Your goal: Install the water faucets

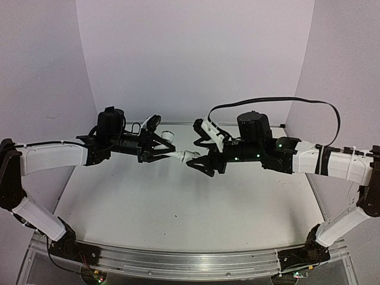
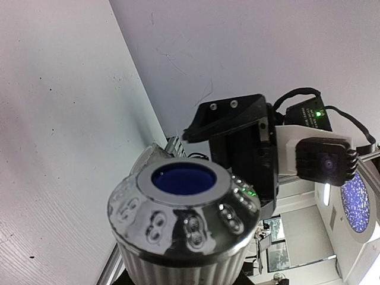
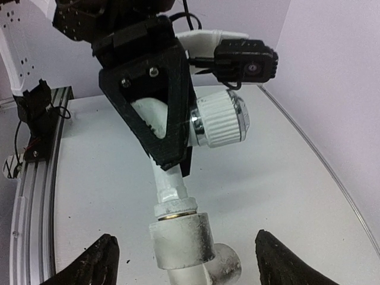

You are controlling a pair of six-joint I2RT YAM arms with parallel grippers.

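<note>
Top external view showed us the two tap pieces [image 1: 181,155] held up in mid-air, well above the table [image 1: 178,214]; they looked joined end to end, though a sliver of brass thread [image 3: 175,215] at the joint made us judge that some tightening was left. We saw the left gripper [image 1: 163,148] pinched tight on the knob piece [image 3: 219,122], while the right gripper [image 3: 189,261] stood spread, its fingers [image 3: 101,261] either side of the collar piece [image 3: 181,237] without touching it.
</note>
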